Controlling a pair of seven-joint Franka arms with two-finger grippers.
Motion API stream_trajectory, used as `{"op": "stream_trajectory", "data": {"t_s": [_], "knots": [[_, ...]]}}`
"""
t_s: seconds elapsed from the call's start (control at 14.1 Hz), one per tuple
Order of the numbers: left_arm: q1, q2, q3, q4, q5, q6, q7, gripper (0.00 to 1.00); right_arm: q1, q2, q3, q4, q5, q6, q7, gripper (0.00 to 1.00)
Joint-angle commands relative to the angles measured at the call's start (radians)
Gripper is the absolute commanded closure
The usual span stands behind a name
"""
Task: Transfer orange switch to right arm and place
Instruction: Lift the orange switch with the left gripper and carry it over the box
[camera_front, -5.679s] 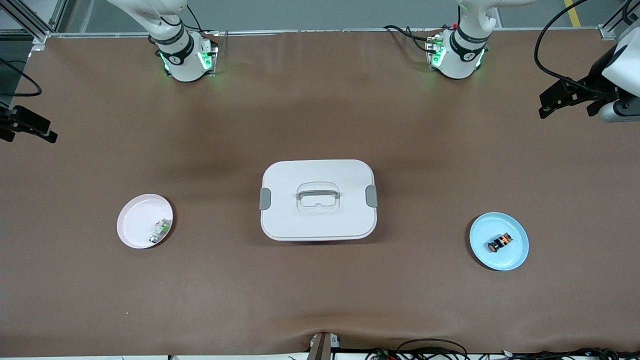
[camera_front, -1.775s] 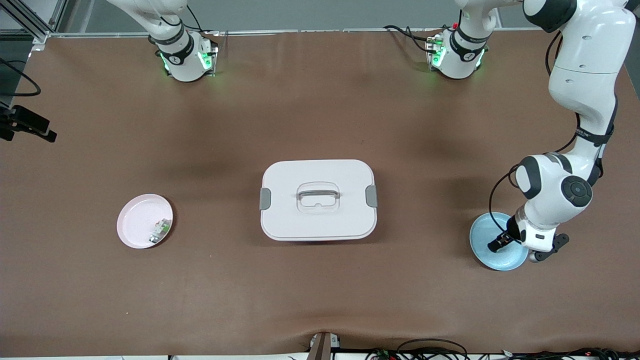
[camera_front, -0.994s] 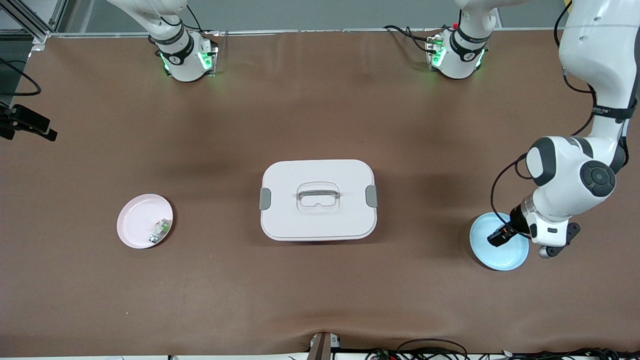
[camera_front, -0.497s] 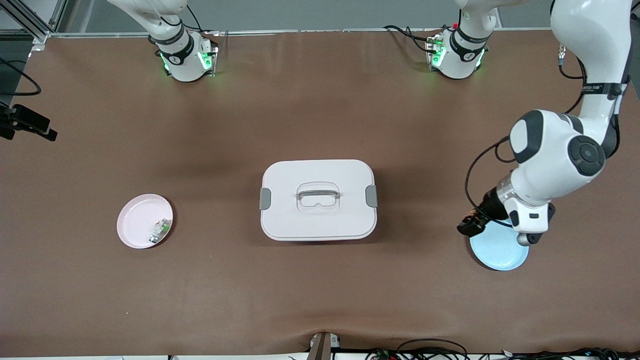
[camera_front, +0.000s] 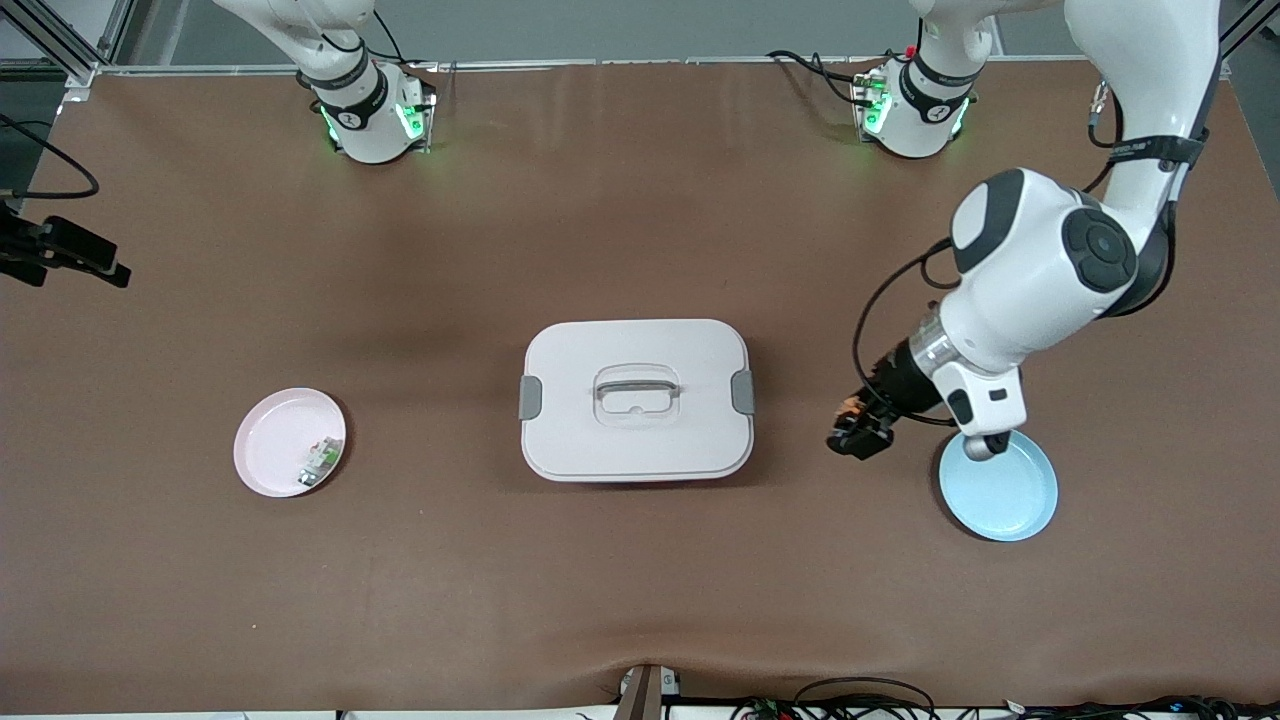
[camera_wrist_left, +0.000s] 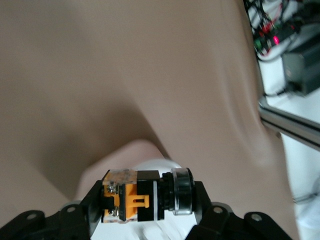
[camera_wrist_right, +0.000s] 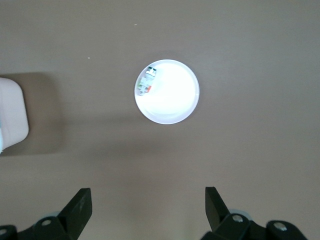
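My left gripper (camera_front: 860, 438) is shut on the orange switch (camera_front: 850, 407) and holds it in the air over the bare table between the white box (camera_front: 636, 400) and the blue plate (camera_front: 1000, 492). In the left wrist view the switch (camera_wrist_left: 142, 196) lies crosswise between the fingers (camera_wrist_left: 212, 215), with its orange and black body and silver ring showing. My right gripper (camera_front: 100, 268) is open and empty, high at the right arm's end of the table. In the right wrist view it (camera_wrist_right: 147, 202) hangs well above the pink plate (camera_wrist_right: 170, 100).
The blue plate is empty. The pink plate (camera_front: 280, 445) holds a small white-and-green part (camera_front: 320, 462), which also shows in the right wrist view (camera_wrist_right: 148, 80). The closed white box with grey latches stands at the table's middle. Cables lie along the table edge nearest the front camera.
My left gripper closed on the switch in the blue plate, lifted it and carried it off the plate toward the white box. The right gripper shifted slightly.
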Motion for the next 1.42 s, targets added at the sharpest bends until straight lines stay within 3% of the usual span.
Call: {"op": "stream_trajectory", "data": {"t_s": [0.0, 0.21, 0.43, 0.64, 0.92, 1.14, 1.35], "knots": [[-0.053, 0.044, -0.017, 0.090, -0.040, -0.028, -0.114, 1.00, 0.035, 0.035, 0.002, 0.021, 0.037, 0.026, 0.018, 0.00], [-0.139, 0.102, -0.017, 0.197, -0.052, -0.028, -0.276, 1.00, 0.062, 0.058, 0.002, 0.012, 0.037, 0.021, 0.032, 0.00], [-0.181, 0.119, -0.017, 0.228, -0.054, -0.028, -0.350, 1.00, 0.142, 0.075, 0.004, 0.008, 0.050, 0.018, 0.037, 0.00], [-0.224, 0.136, -0.017, 0.232, -0.055, -0.028, -0.419, 1.00, 0.194, 0.075, 0.004, -0.028, 0.220, 0.040, 0.225, 0.00], [-0.257, 0.145, -0.019, 0.236, -0.066, -0.028, -0.496, 1.00, 0.306, 0.086, 0.004, -0.057, 0.283, 0.124, 0.313, 0.00], [-0.264, 0.156, -0.020, 0.237, -0.074, -0.028, -0.511, 1.00, 0.331, 0.091, 0.004, -0.127, 0.467, 0.269, 0.396, 0.00], [-0.267, 0.169, -0.020, 0.240, -0.080, -0.027, -0.511, 1.00, 0.383, 0.100, 0.004, -0.176, 0.556, 0.391, 0.399, 0.00]]}}
